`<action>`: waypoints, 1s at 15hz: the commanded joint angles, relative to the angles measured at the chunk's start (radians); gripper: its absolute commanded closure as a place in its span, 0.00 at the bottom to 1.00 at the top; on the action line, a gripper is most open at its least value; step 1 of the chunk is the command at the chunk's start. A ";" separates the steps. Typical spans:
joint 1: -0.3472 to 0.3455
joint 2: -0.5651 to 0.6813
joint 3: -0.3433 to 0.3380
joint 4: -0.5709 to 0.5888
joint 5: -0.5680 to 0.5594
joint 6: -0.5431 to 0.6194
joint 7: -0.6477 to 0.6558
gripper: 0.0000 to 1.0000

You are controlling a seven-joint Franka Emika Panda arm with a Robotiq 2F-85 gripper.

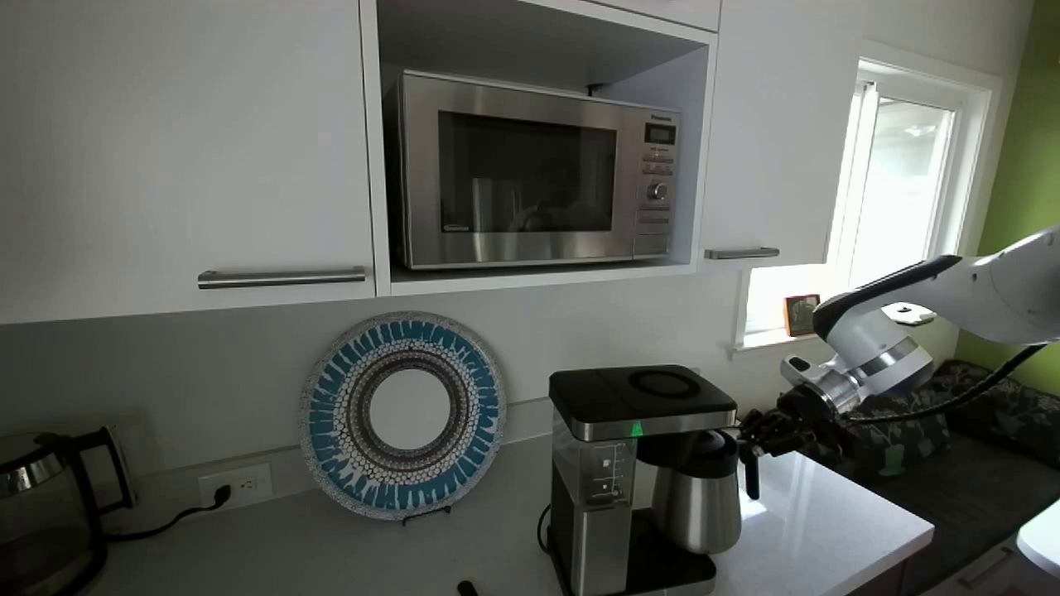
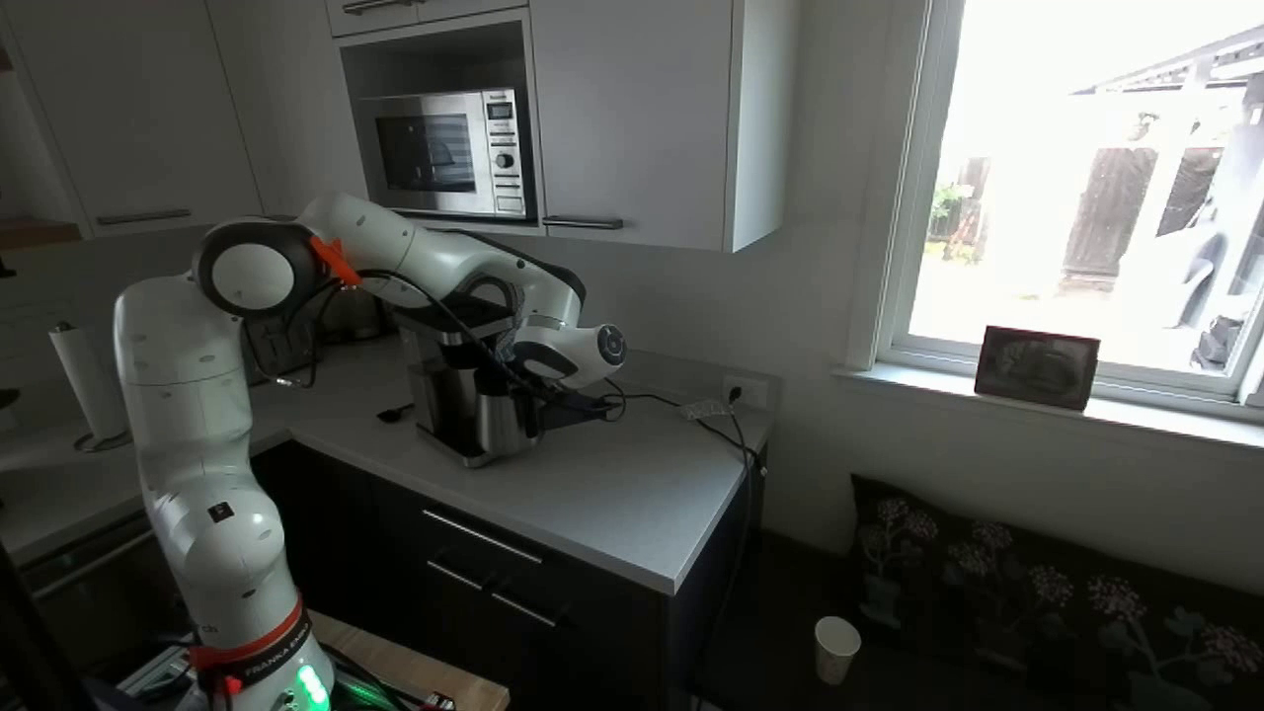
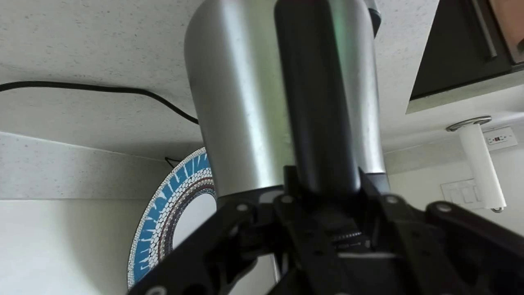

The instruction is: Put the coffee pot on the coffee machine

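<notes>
The coffee pot (image 1: 697, 511), steel with a black lid, is upright or nearly so at the open side of the coffee machine (image 1: 642, 389). Its lid is partly under the machine's black top, and its body is over the dark base plate, jutting past the plate's edge. I cannot tell whether it touches the plate. The pot (image 2: 500, 423) and machine (image 2: 425, 385) also show in an exterior view, partly behind the arm. In the wrist view the pot (image 3: 245, 102) appears upside down. My gripper (image 3: 325, 180) has its fingers on both sides of the black handle, shut on it.
A steel microwave (image 1: 530, 174) sits in the cabinet above. A patterned round plate (image 1: 406, 414) leans on the wall, and a dark glass kettle (image 1: 45, 505) stands farther along the counter. Cables (image 2: 726, 434) lie near the counter's (image 2: 632, 504) end.
</notes>
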 commanded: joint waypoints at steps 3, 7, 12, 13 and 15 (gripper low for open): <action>0.013 -0.016 0.013 -0.010 0.061 -0.034 -0.012 0.92; 0.029 -0.008 0.026 -0.010 0.063 -0.033 -0.014 0.92; 0.041 0.000 0.040 -0.012 0.069 -0.029 -0.027 0.92; 0.044 0.002 0.043 -0.013 0.073 -0.027 -0.031 0.92; 0.048 0.006 0.048 -0.016 0.086 -0.026 -0.048 0.92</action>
